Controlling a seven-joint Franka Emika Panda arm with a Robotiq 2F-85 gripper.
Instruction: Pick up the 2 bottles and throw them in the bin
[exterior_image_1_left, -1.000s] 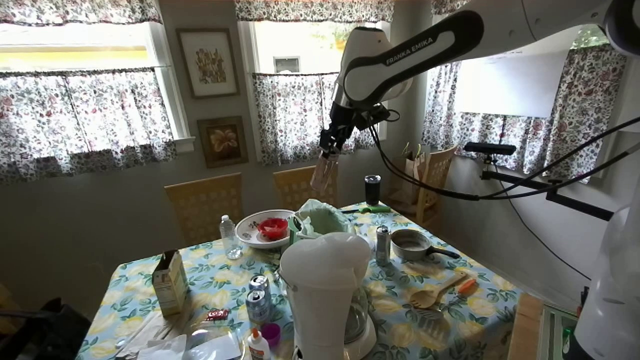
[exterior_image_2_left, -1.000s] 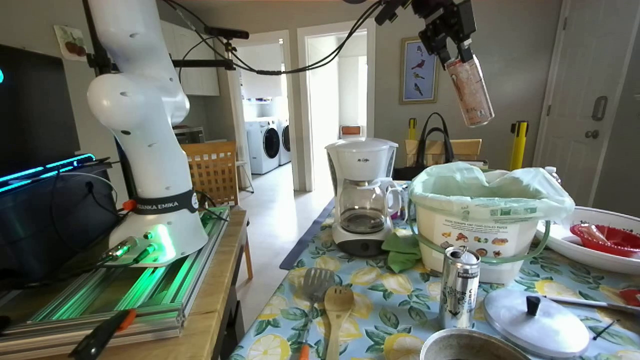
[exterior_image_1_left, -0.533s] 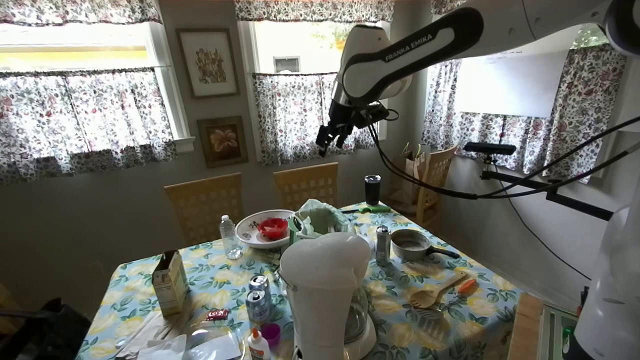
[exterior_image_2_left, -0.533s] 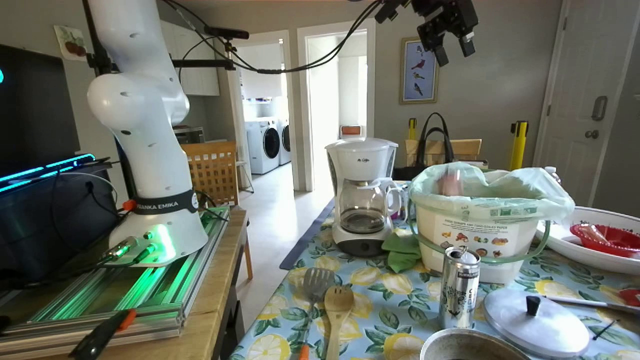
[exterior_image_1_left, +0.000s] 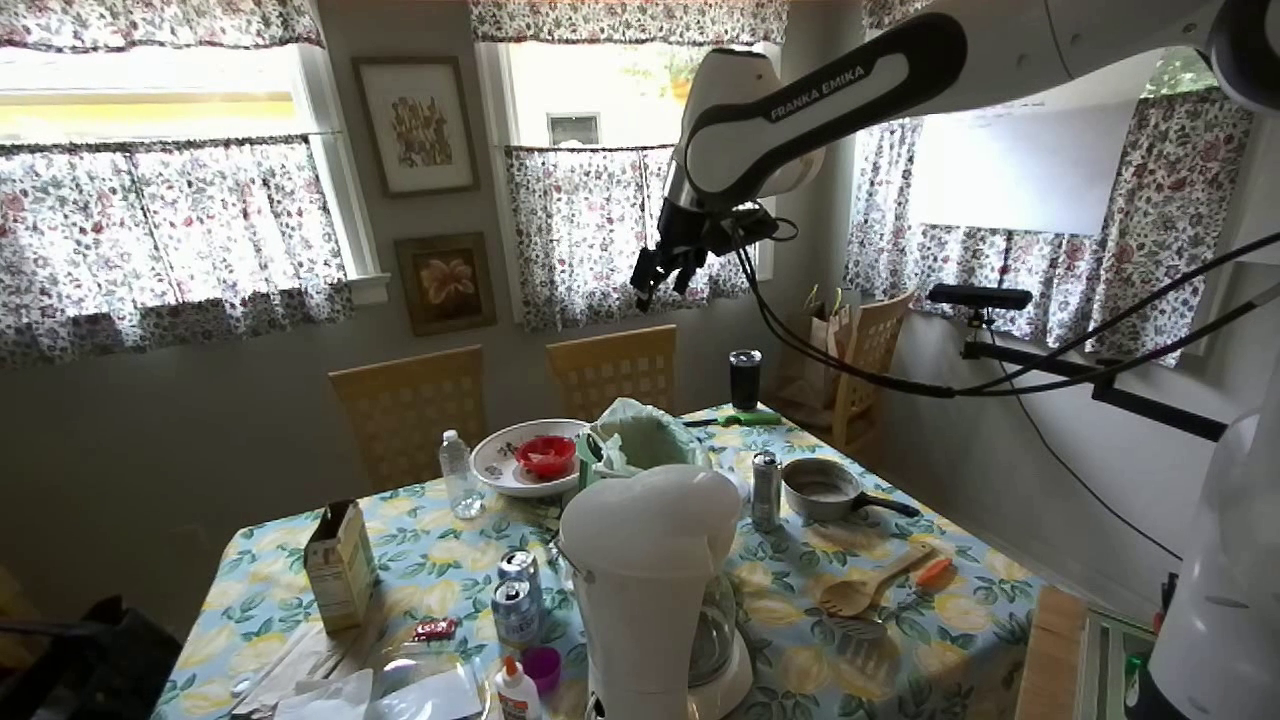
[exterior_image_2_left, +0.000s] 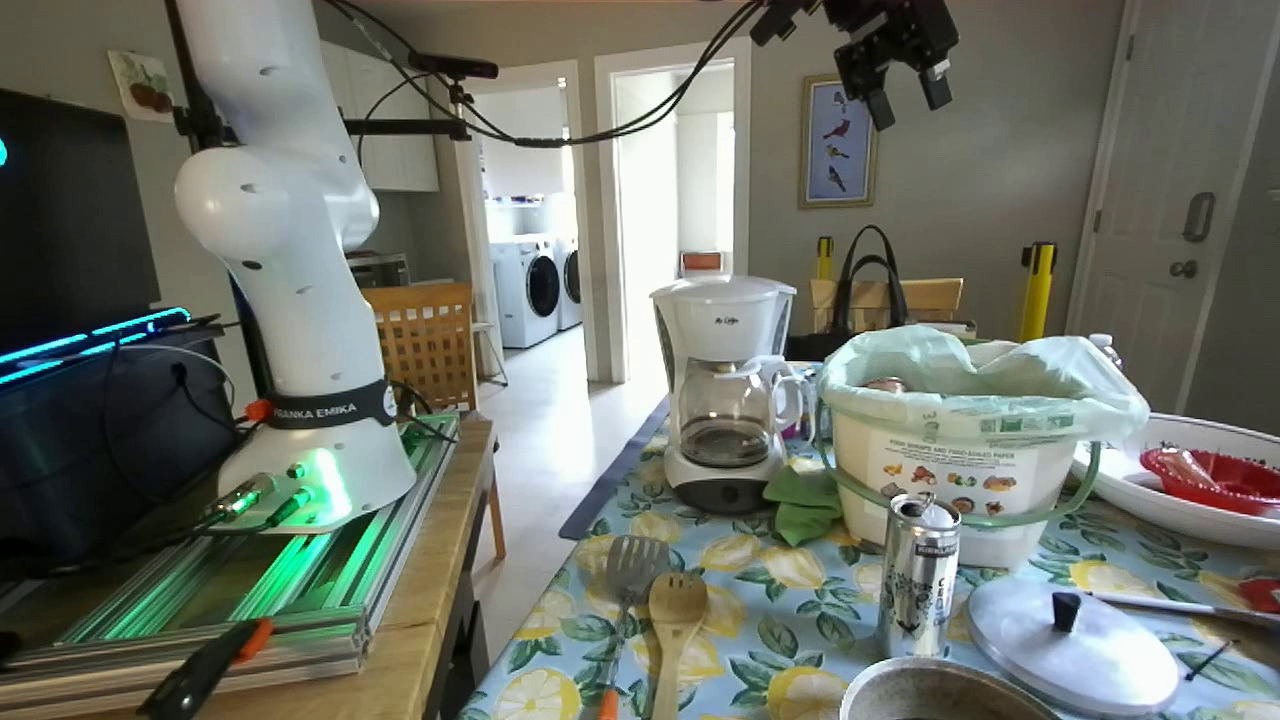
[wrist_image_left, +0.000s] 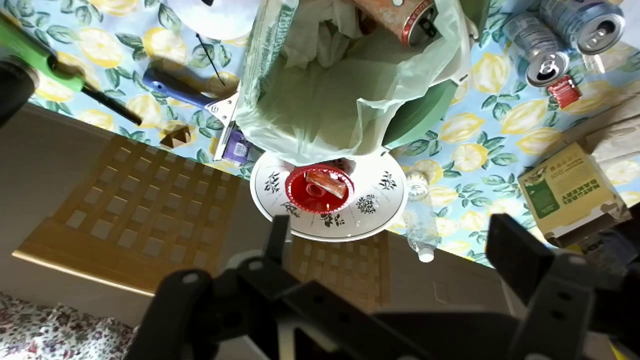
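Gaping wide, end effector (exterior_image_2_left: 910, 101) hangs well above bin (exterior_image_2_left: 985, 460)

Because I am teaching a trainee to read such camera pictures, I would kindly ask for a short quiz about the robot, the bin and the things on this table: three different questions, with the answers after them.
1. In which container does the orange can lie?
2. Where does the red bowl sit? a) on a chair; b) in the white patterned dish; c) in the saucepan.
3. True or false: the end effector is gripping a can.

Key:
1. The bin, lined with a pale green bag.
2. b
3. False: it is open and holds nothing.
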